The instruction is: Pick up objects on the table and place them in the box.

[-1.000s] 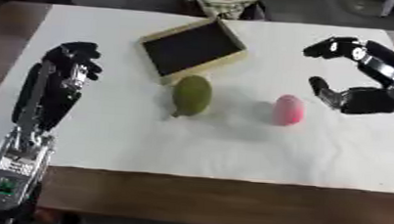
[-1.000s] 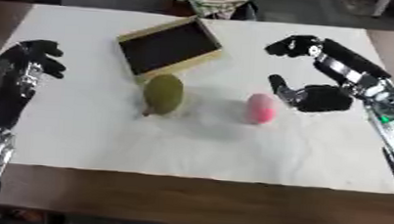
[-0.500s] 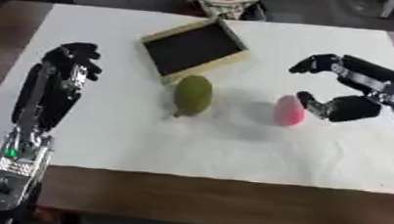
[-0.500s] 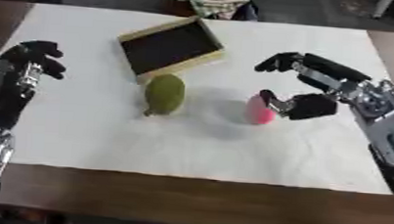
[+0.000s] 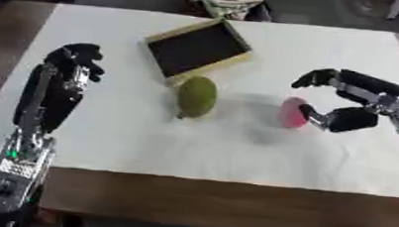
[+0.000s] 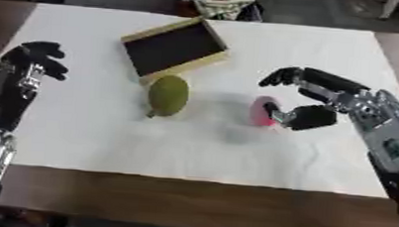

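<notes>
Partly hidden by my right hand, the pink thing sits inside its open curl, ungrasped; my left hand rests relaxed.

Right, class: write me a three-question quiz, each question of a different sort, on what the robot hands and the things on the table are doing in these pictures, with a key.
1. True or false: the right robot hand has lifted the pink object off the white cloth.
2. Which thing lies nearest the wooden box? A) the green fruit B) the pink object C) the left robot hand
3. Fill in: the box holds ____ of the two table objects.

Key:
1. False: the pink object lies on the cloth, with the hand's fingers and thumb spread around it.
2. A
3. Neither: its dark inside is bare.
</notes>
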